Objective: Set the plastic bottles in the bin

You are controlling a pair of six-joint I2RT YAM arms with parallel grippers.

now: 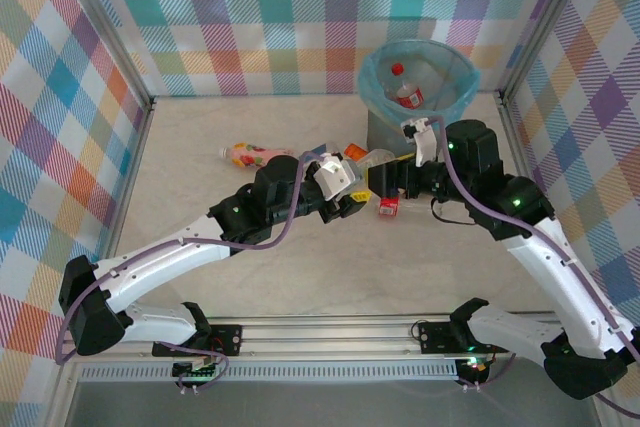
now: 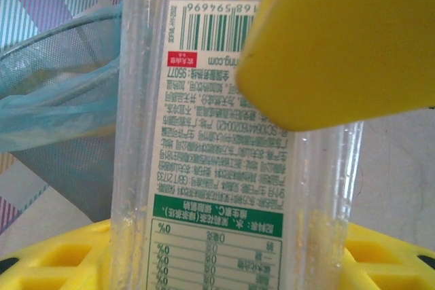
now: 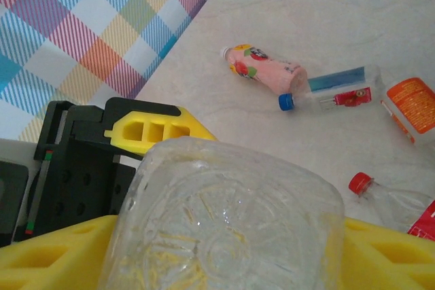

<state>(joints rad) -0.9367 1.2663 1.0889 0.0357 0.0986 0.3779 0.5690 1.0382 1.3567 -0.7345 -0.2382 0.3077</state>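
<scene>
Left gripper (image 1: 357, 192) clamped on bottle (image 2: 224, 168), right gripper (image 1: 380, 177) around it (grip unclear), bin (image 1: 385, 133) near

Held bottle (image 2: 231, 168): we see clear glossy plastic, scuffed, with an embossed base and a smooth printed label that looks like paper or film.
Yellow fingers (image 2: 340, 39): matt, smooth plastic to our eyes.
Bin liner (image 1: 373, 75): thin translucent blue plastic film, crinkled and faintly shiny.
Table (image 3: 326, 25): we take it for a pale, smooth, matt sheet with faint marbling.
Far pink bottle (image 3: 262, 69): glossy plastic sleeve.
Walls (image 1: 250, 17): checked, matt, cloth-like.
Frame posts (image 1: 102, 22): brushed metal.
</scene>
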